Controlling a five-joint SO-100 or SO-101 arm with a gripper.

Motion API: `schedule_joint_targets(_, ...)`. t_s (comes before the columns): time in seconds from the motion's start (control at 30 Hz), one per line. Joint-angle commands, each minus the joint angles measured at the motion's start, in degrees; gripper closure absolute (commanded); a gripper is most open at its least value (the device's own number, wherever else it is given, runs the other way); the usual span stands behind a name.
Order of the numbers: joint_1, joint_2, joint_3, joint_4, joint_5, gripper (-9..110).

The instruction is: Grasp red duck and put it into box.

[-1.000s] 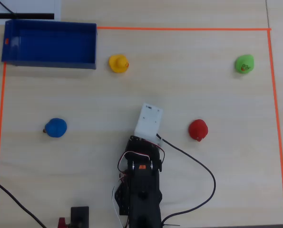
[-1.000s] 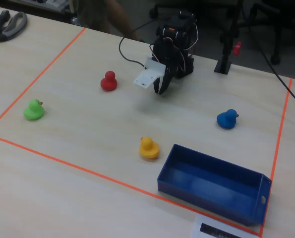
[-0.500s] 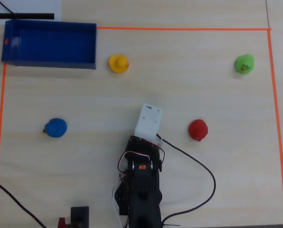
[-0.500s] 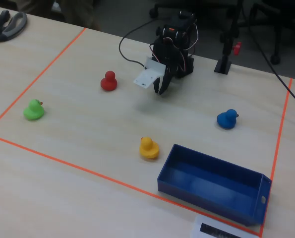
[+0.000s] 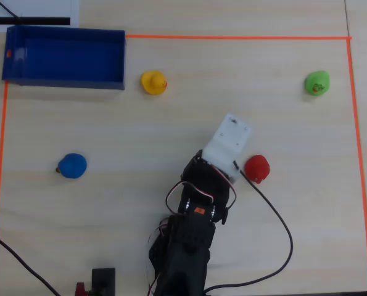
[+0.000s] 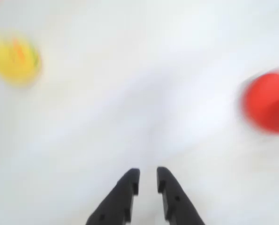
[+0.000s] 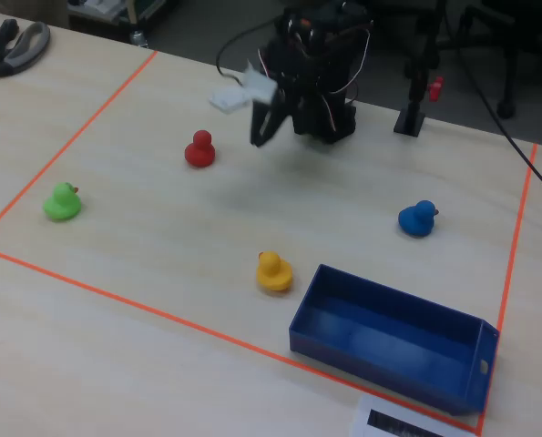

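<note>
The red duck (image 5: 256, 168) stands on the pale wooden table, just right of the arm's white wrist mount (image 5: 230, 140) in the overhead view. In the wrist view it is a blurred red shape (image 6: 268, 101) at the right edge, ahead and right of my gripper (image 6: 148, 176). The two black fingers are a narrow gap apart and hold nothing. In the fixed view the gripper (image 7: 255, 138) hangs above the table, right of the red duck (image 7: 199, 150). The dark blue box (image 5: 63, 83) lies empty at the overhead view's top left, and near the front right in the fixed view (image 7: 371, 364).
A yellow duck (image 5: 153, 82) stands just right of the box and shows blurred in the wrist view (image 6: 15, 58). A green duck (image 5: 317, 82) is at the top right and a blue duck (image 5: 72, 165) at the left. Orange tape (image 5: 232, 37) borders the work area.
</note>
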Motion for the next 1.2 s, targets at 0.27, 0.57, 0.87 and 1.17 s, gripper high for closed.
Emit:
schedule_joint_targets(0.27,31.2,-24.96,-36.91,9.49,-8.79,88)
schedule_joint_targets(0.57,44.65,-24.87,-36.91,10.63,-20.39,70)
schedule_joint_targets(0.87,40.69,-29.09,-29.36,-2.64,-18.37,65)
schedule_joint_targets(1.17,35.51,-39.64,-21.01,-30.23,-17.23,64)
